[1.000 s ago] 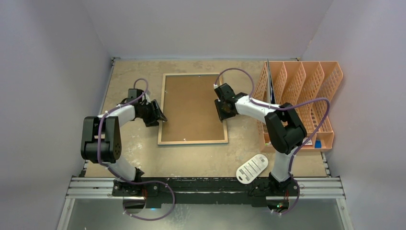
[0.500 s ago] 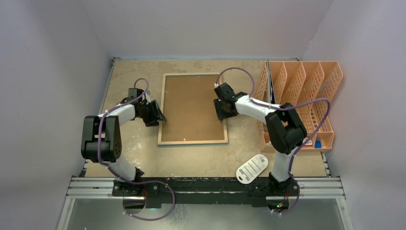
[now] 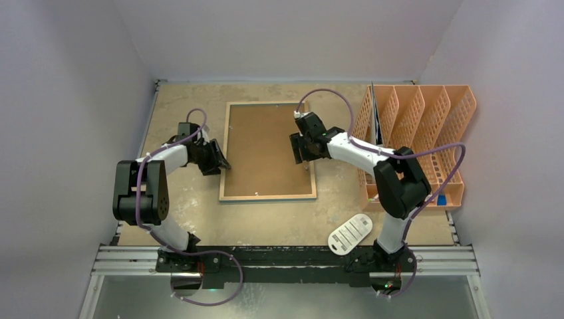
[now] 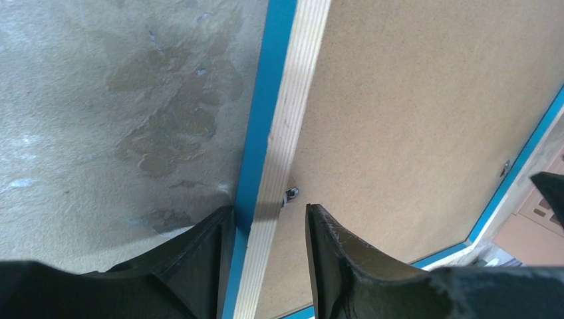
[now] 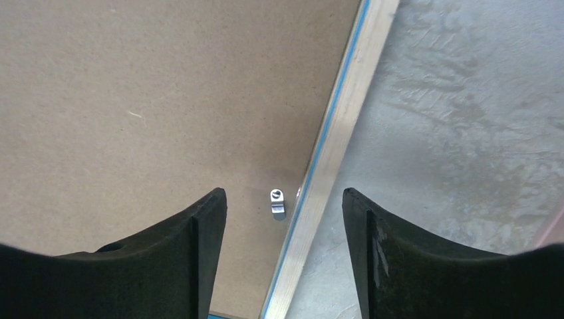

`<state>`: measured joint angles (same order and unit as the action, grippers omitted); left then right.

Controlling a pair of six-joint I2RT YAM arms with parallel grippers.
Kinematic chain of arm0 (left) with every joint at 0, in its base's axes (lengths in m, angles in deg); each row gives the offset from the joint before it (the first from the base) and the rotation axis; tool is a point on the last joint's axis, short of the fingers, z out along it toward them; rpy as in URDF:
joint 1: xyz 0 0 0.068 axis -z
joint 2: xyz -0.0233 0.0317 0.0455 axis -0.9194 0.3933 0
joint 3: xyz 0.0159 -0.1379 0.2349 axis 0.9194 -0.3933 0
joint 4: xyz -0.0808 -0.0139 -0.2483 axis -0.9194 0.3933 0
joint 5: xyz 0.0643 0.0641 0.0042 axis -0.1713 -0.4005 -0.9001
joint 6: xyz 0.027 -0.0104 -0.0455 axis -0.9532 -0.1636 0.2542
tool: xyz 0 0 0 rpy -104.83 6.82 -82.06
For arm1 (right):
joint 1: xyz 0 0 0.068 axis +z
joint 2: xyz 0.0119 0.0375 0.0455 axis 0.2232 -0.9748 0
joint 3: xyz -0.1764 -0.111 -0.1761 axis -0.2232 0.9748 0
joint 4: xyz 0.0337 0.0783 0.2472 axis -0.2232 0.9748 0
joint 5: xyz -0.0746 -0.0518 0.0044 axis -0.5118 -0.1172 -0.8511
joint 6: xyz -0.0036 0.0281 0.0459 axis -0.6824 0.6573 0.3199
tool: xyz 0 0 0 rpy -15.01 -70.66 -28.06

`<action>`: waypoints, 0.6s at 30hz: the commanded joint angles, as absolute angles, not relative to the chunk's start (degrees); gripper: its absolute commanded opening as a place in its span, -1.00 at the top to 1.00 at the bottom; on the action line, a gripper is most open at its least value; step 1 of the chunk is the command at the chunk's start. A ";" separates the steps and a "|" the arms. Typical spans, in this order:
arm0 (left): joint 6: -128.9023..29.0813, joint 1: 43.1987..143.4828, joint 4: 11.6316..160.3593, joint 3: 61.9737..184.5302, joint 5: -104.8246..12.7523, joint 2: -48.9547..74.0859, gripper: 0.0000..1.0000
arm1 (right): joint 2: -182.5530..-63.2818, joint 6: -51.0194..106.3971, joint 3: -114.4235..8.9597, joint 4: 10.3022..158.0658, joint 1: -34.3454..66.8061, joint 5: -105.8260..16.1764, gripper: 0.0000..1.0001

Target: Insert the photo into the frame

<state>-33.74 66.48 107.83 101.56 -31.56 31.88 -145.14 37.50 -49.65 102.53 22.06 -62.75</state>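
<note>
The frame (image 3: 268, 197) lies face down in the middle of the table, light wood back up, with a brown backing board (image 3: 265, 149) filling it. My left gripper (image 3: 223, 161) is open and straddles the left rail (image 4: 292, 100). One finger (image 4: 216, 232) rests against the rail's blue outer side. The other hangs over the board, apart from the wood. A small metal clip (image 4: 290, 195) sits by the rail between the fingers. My right gripper (image 5: 283, 193) is open above the right rail (image 5: 346, 100), with another clip (image 5: 277, 201) under it. The photo is hidden.
An orange slotted file rack (image 3: 425, 133) stands at the right, close to the right arm's elbow, with a dark flat item (image 3: 376, 116) in its left slot. A white oval tag (image 3: 350, 233) lies near the right arm's base. Grey walls close in on three sides.
The right gripper's jaws have spread wider and it has risen slightly over the frame's right rail. The left jaws have narrowed a little around the left rail.
</note>
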 commanded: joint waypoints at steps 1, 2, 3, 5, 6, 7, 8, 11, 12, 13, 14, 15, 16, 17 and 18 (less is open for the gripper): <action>-34.48 66.84 106.66 100.52 -24.29 32.36 0.09 | -147.64 35.73 -49.64 104.66 22.13 -60.04 -0.37; -34.16 66.84 106.15 100.29 -23.49 32.20 0.09 | -148.06 35.68 -49.67 105.14 22.09 -59.50 -0.38; -34.00 66.84 105.92 100.20 -23.22 32.05 0.09 | -148.41 35.67 -49.63 105.49 22.08 -58.68 -0.39; -33.82 66.84 105.84 100.04 -23.36 31.92 0.08 | -148.97 35.13 -49.40 105.65 22.09 -56.59 -0.40; -33.83 66.84 105.96 100.15 -23.56 31.85 0.08 | -149.24 34.99 -49.33 105.58 22.11 -55.77 -0.38; -33.88 66.84 106.06 100.17 -23.67 31.90 0.07 | -149.65 34.37 -49.34 105.52 22.09 -55.26 -0.36; -33.96 66.84 106.20 100.30 -23.89 31.83 0.08 | -149.83 33.83 -49.26 105.47 22.12 -55.31 -0.32; -34.27 66.84 106.91 100.58 -24.95 31.64 0.07 | -149.57 32.59 -48.78 104.84 22.15 -53.33 -0.14; -34.37 66.84 107.13 100.77 -25.31 31.58 0.07 | -149.24 32.00 -48.55 104.71 22.13 -52.73 -0.09; -34.41 66.84 107.24 100.89 -25.51 31.63 0.07 | -148.98 31.22 -48.37 104.54 22.13 -51.55 -0.04; -34.42 66.84 107.42 101.06 -25.75 31.66 0.07 | -148.83 30.78 -48.23 104.47 22.17 -50.07 -0.01; -34.42 66.84 107.47 101.23 -25.80 31.72 0.07 | -148.73 30.26 -48.06 104.47 22.17 -48.98 0.01; -34.42 66.84 107.52 101.38 -25.88 31.79 0.08 | -148.71 30.06 -47.91 104.50 22.22 -48.40 -0.01; -34.42 66.84 107.52 101.59 -25.83 31.89 0.07 | -148.77 30.05 -47.86 104.69 22.33 -48.65 -0.05; -34.42 66.84 107.49 101.82 -26.04 32.05 0.07 | -148.87 30.24 -47.78 105.02 22.42 -50.00 -0.14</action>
<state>-34.09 66.48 107.06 100.84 -27.91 31.88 -148.51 32.01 -48.95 103.01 21.80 -53.46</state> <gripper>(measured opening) 0.463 0.518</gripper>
